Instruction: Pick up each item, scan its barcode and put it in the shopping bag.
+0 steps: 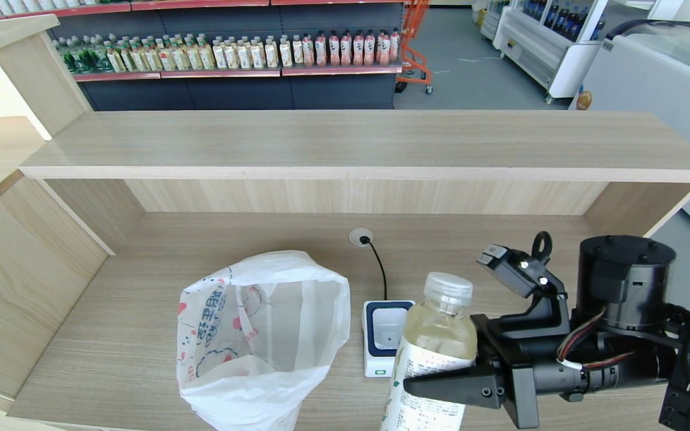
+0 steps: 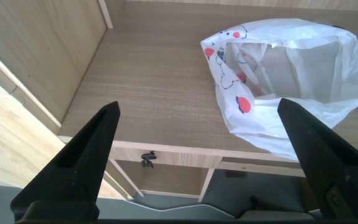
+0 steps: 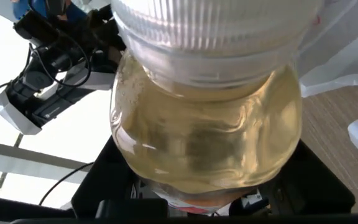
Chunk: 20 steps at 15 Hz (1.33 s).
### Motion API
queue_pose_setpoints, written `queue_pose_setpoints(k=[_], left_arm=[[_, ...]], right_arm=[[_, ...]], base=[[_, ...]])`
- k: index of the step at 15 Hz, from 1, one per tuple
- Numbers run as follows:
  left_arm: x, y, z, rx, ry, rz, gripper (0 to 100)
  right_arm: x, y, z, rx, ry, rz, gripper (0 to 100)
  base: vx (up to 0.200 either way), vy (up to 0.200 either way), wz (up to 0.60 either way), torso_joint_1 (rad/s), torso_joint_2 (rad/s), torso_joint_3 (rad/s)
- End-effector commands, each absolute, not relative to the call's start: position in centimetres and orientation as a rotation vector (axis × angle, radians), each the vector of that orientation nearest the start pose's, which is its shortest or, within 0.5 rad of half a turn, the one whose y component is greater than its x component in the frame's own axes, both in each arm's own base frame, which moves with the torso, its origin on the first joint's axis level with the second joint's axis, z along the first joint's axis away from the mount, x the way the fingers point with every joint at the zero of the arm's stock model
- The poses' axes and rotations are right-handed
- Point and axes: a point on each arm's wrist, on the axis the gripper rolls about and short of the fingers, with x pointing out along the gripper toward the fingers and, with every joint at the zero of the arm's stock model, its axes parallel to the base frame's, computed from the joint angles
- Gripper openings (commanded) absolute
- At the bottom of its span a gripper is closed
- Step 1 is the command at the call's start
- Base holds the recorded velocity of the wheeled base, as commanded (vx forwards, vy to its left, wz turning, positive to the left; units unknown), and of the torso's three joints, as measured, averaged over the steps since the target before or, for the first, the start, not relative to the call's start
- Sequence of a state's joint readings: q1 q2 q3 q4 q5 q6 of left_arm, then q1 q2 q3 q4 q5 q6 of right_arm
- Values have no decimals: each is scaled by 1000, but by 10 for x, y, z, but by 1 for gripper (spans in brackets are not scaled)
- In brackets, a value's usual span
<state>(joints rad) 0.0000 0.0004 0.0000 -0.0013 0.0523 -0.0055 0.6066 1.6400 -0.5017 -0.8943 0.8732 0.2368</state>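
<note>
My right gripper (image 1: 435, 383) is shut on a clear bottle (image 1: 435, 353) of pale yellow drink with a white cap and a printed label. It holds the bottle upright above the desk, just right of the white barcode scanner (image 1: 384, 336), whose right edge it hides. In the right wrist view the bottle (image 3: 207, 124) shows from its cap end, close up. The white shopping bag (image 1: 261, 338) with red and blue print stands open left of the scanner. My left gripper (image 2: 204, 155) hangs open over the desk's near edge, with the shopping bag (image 2: 291, 81) beyond it.
The wooden desk (image 1: 111, 335) lies inside a raised counter, with walls at the back and both sides. A black cable (image 1: 379, 263) runs from the scanner to a round port at the back. Shelves of bottles stand behind the counter.
</note>
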Motion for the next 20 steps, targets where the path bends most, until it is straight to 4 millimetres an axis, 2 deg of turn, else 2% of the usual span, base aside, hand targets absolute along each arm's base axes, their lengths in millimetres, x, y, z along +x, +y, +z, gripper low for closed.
queue_pose_setpoints(k=[1, 3, 5, 6, 7, 8, 13, 17, 20], left_arm=[[-23, 1, 76, -6, -2, 54, 100], [-23, 1, 76, -6, -2, 54, 100], [-23, 1, 76, -6, -2, 54, 100], [-23, 1, 76, -6, -2, 54, 100], [-23, 1, 76, -6, -2, 54, 100], [-23, 1, 76, -6, -2, 54, 100], [-23, 1, 76, -6, -2, 54, 100], [-23, 1, 76, -6, -2, 54, 100], [-23, 1, 76, -5, -2, 52, 100]], right_arm=[[199, 156, 155, 184, 376, 1353, 0], [197, 145, 168, 110, 254, 1168, 0], [202, 128, 169, -114, 136, 940, 0], [207, 125, 170, -243, 80, 810, 0], [210, 125, 173, -284, 43, 746, 0], [212, 126, 176, -310, 8, 725, 0], [238, 141, 188, -651, -221, 691, 0], [241, 150, 182, -843, -361, 809, 0], [242, 153, 178, -930, -435, 821, 0]], base=[[0, 0, 0, 0, 0, 0], [0, 0, 0, 0, 0, 0], [0, 0, 0, 0, 0, 0], [0, 0, 0, 0, 0, 0], [0, 0, 0, 0, 0, 0], [0, 0, 0, 0, 0, 0], [0, 0, 0, 0, 0, 0], [0, 0, 0, 0, 0, 0], [0, 0, 0, 0, 0, 0]])
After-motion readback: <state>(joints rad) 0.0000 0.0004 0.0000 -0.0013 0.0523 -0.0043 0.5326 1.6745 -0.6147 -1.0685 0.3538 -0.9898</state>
